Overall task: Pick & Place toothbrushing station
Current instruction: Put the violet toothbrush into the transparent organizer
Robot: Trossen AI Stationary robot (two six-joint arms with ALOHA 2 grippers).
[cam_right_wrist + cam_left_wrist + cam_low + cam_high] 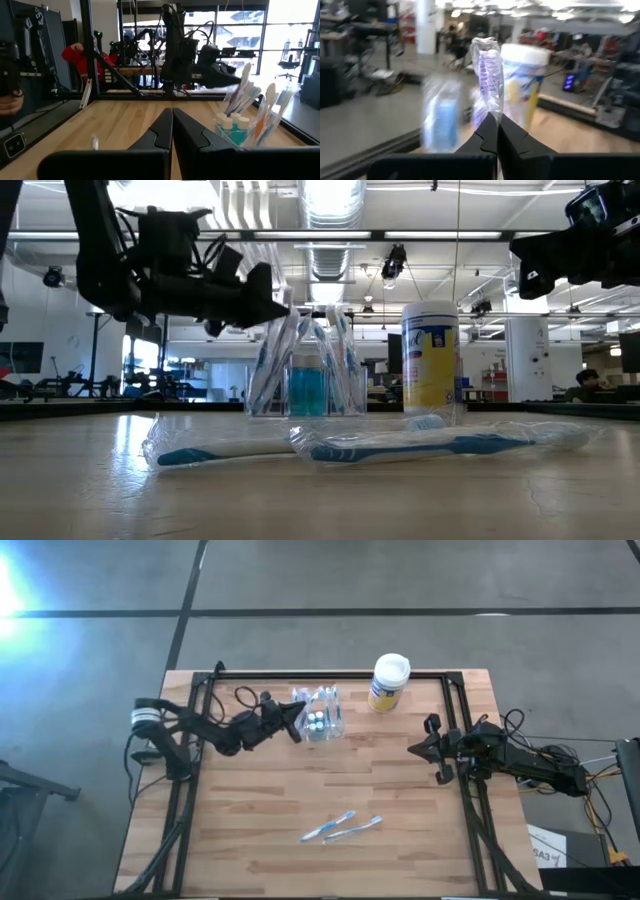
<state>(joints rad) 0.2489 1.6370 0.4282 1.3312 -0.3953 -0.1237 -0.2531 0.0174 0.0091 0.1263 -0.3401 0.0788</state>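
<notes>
left gripper (pixel 296 727) is clenched just beside the toothbrushing station (pixel 321 713), fingertips meeting at its wrapped brushes; right gripper (pixel 420 748) clenched, well apart.

The toothbrushing station (pixel 320 714) is a small clear, colourless plastic holder standing upright on the wooden table. Inside it are wrapped toothbrushes leaning outward and small bottles of blue liquid with white caps. It stands right at the tips of the left gripper (pixel 297 724), whose closed fingers meet its near side, one wrapped brush rising just past the fingertips (pixel 492 125).
</notes>
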